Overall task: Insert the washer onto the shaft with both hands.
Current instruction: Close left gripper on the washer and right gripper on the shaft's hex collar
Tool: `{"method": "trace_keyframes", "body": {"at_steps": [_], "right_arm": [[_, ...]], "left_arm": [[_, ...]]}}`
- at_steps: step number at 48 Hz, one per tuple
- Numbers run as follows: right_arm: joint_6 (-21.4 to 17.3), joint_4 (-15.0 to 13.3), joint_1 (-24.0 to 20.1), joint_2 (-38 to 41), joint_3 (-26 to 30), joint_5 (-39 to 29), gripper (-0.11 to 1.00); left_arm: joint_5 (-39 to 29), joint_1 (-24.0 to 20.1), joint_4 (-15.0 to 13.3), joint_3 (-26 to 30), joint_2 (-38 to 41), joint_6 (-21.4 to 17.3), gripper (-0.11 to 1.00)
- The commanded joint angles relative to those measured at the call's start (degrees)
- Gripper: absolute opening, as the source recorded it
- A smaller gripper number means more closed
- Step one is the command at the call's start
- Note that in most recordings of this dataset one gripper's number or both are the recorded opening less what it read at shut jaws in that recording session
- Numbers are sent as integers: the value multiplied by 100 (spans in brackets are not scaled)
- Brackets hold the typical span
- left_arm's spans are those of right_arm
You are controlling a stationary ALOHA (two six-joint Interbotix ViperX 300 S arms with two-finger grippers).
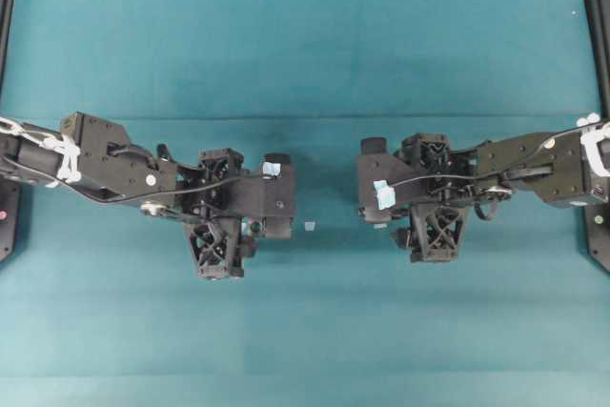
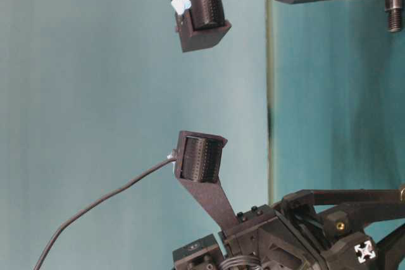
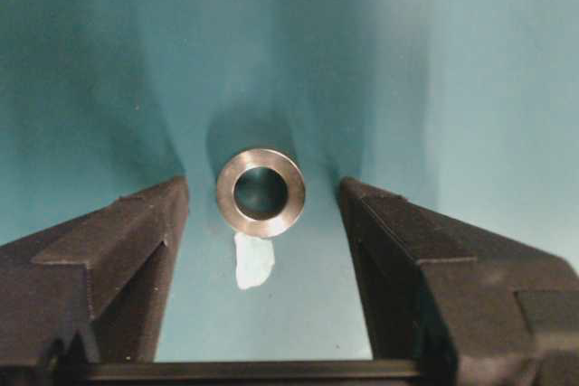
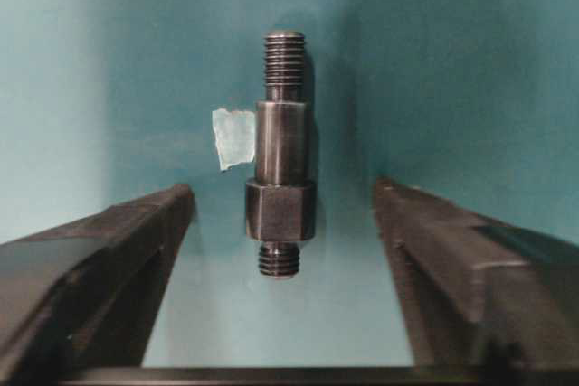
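Steel washer (image 3: 261, 193) small, slick (grip rim); shaft (image 4: 281, 155) rigid, take collar; both grippers (image 3: 262, 223) (image 4: 282, 223) spread, empty

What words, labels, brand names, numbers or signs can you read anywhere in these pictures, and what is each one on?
Words, brands, numbers: none can be read in any view.
Sign: a white mark of four outward arrows on the black arm part at the lower right of the table-level view; no lettering with it.
The tape scrap by the washer and the tape scrap beside the shaft carry no writing.
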State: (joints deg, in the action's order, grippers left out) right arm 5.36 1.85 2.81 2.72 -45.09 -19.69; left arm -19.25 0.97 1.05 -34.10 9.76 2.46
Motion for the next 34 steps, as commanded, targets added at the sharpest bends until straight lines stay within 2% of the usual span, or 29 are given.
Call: {"method": "trace_keyframes", "body": {"at_steps": [1, 13, 28, 34], "right_arm": [[-26, -9, 62, 18, 62, 9, 44], [-26, -18, 97, 35, 62, -26, 17], [9, -9, 237, 62, 62, -26, 8], [18, -18, 246, 62, 44, -26, 1]], "left_arm": [[18, 9, 18, 18, -35, 9, 64], [18, 62, 18, 18, -35, -18, 37], [26, 114, 18, 18, -35, -53, 37], [26, 132, 18, 9, -35, -53, 37]]}}
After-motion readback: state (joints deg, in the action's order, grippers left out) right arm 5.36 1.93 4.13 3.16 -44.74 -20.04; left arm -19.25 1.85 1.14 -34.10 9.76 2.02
